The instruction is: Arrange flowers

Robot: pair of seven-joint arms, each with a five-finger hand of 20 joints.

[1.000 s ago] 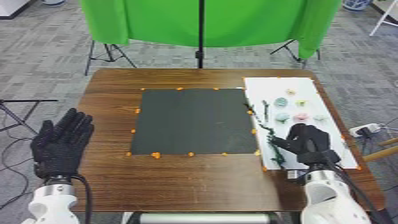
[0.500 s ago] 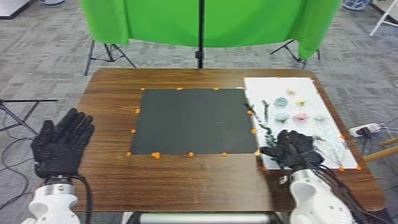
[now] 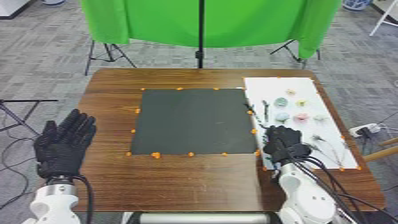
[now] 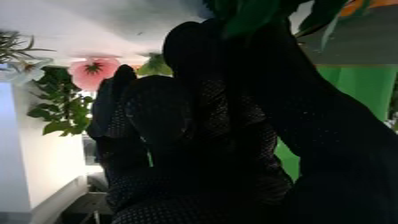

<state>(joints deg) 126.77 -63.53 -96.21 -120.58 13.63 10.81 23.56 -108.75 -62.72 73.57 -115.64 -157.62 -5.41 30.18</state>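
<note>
The right robot hand (image 3: 284, 139) is over the near left part of the white rectangular sheet (image 3: 271, 86), back uppermost. I cannot tell whether it is released, clenched or grasping a stem. Broad green leaves (image 4: 253, 19) lie right against its far end in the right wrist view, so the nearest foliage is at the hand or just beside it.

The long dark-green leafy stem (image 3: 255, 114) lies along the sheet's left edge, ahead of the right hand and a little to its left. Its long axis runs mostly away from the robot, the far end leaning left toward the dark grey square mat (image 3: 195, 122). A shorter dark-green sprig (image 3: 266, 109) lies just to its right, nearly straight fore and aft. The pink fabric flower (image 3: 300, 118) is farther ahead and slightly right.

The right hand is much the nearer; the left robot hand (image 3: 64, 145), its fingers straight, is well apart, across the brown wooden counter (image 3: 191, 187). The coming grasp probably needs to close across the long stem's axis, without dragging the sprig along.
</note>
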